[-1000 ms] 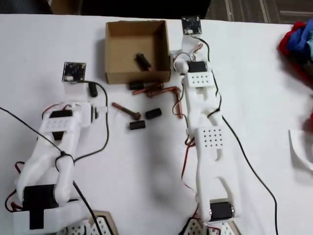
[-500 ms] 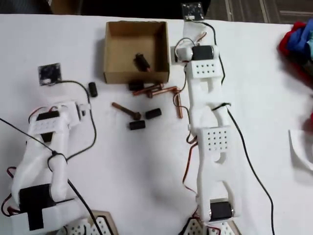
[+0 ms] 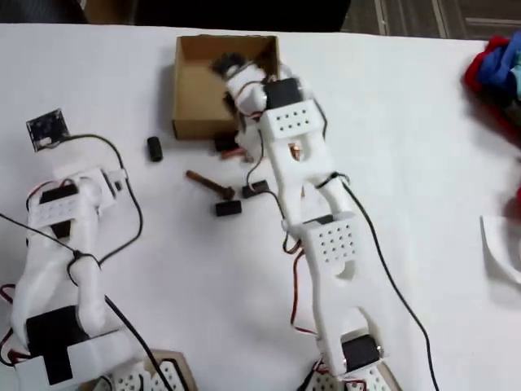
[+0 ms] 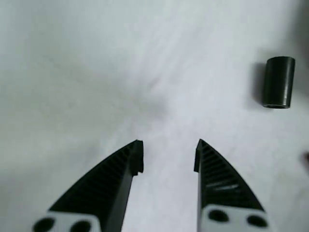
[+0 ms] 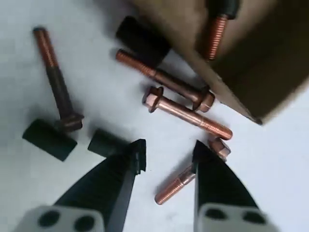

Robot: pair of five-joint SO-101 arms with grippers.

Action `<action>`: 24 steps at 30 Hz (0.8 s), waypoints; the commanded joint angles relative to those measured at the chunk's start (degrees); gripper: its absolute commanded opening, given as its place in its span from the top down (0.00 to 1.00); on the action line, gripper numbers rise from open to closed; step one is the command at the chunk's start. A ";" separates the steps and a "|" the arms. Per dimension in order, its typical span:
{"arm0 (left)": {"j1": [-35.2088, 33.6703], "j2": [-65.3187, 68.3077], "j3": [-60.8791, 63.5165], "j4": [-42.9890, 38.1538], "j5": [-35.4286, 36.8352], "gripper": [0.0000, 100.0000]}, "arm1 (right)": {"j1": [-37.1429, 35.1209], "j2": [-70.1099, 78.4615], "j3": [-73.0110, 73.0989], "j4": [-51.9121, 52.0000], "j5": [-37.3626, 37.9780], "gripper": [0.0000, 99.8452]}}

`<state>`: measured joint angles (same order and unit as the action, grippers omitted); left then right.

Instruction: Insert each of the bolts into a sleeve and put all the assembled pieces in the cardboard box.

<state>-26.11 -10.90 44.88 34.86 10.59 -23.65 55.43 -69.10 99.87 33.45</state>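
Well left of the cardboard box (image 3: 203, 128), the left gripper (image 4: 168, 154) hangs with its jaws apart over bare table. A lone sleeve (image 4: 278, 82) lies near it, likely its next pick. Inside the box lies one bolt-and-sleeve piece (image 5: 216, 34). Just in front of the box, loose bolts (image 5: 186, 112) and sleeves (image 5: 48, 140) lie unjoined. The right gripper (image 5: 166, 154) hovers over them, jaws apart and empty, seemingly lined up for a bolt.
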 commanded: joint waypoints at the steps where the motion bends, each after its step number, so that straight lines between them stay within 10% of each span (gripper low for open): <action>1: -1.05 -0.79 -2.68 0.00 0.09 0.80 | -0.48 -4.44 3.08 1.36 15.30 0.88; 11: -2.64 -0.53 -3.74 0.00 0.09 0.80 | -2.86 -4.44 10.90 1.19 18.02 0.70; 24: -2.64 -0.53 -3.65 0.00 0.09 0.80 | -4.53 -4.35 19.34 1.01 28.40 0.74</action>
<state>-28.22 -10.90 43.82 34.86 10.59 -27.43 55.25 -50.29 99.96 59.56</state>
